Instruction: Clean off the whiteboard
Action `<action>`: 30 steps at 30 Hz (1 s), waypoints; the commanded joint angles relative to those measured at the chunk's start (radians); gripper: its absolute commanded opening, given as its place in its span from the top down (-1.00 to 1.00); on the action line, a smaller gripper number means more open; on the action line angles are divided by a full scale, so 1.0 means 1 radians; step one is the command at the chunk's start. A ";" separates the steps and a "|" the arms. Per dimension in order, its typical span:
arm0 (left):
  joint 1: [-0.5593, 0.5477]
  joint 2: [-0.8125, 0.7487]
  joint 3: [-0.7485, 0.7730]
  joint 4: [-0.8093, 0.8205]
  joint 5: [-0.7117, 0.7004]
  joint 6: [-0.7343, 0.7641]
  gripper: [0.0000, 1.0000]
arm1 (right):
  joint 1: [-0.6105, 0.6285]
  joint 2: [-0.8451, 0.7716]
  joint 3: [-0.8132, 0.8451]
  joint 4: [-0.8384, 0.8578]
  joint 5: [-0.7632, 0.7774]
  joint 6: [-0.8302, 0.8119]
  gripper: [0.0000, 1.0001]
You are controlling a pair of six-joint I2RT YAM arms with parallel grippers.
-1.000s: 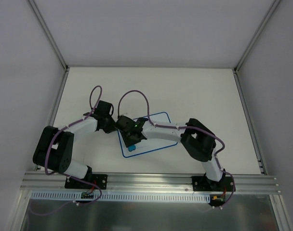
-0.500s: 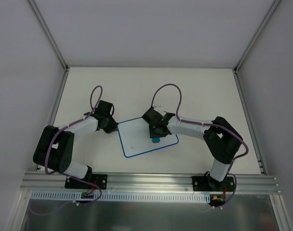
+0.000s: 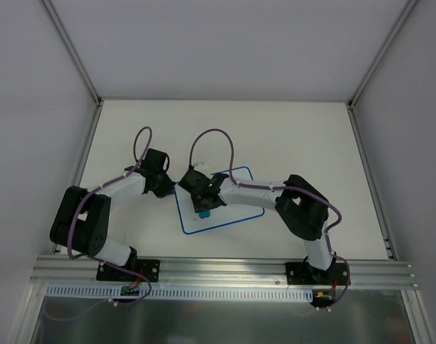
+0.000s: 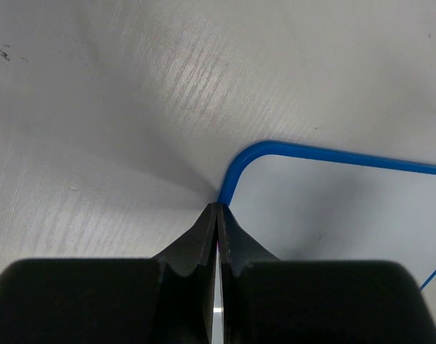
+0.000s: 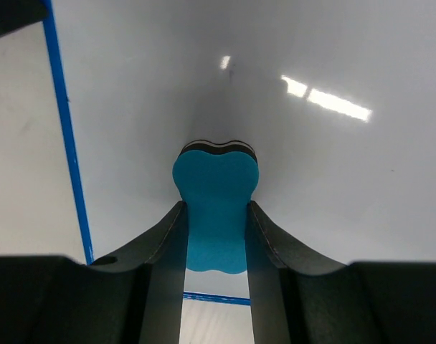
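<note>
Top external shows the whiteboard (image 3: 232, 212) white, blue-bordered, round-cornered, lying skewed.

The white table (image 3: 290, 136) carries one blue-bordered whiteboard (image 3: 226, 217), lying flat toward its near edge.

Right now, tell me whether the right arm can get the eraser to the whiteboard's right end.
Probably yes. The right gripper holds the eraser on the left part of the whiteboard; the surface towards the right end looks bare. The left gripper sits shut at the left corner, off that path.
</note>
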 commanded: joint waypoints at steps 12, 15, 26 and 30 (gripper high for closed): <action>0.011 0.007 -0.014 -0.057 -0.006 -0.006 1.00 | 0.067 0.128 0.160 -0.063 -0.131 -0.022 0.99; 0.011 0.011 -0.008 -0.054 -0.008 -0.008 1.00 | 0.071 0.123 0.157 -0.074 -0.125 -0.034 0.99; 0.014 0.014 0.002 -0.057 -0.014 -0.008 1.00 | 0.077 0.074 0.065 -0.180 0.017 -0.094 0.99; 0.020 0.008 0.001 -0.057 -0.016 -0.007 1.00 | 0.076 0.053 0.025 -0.203 0.065 -0.096 0.99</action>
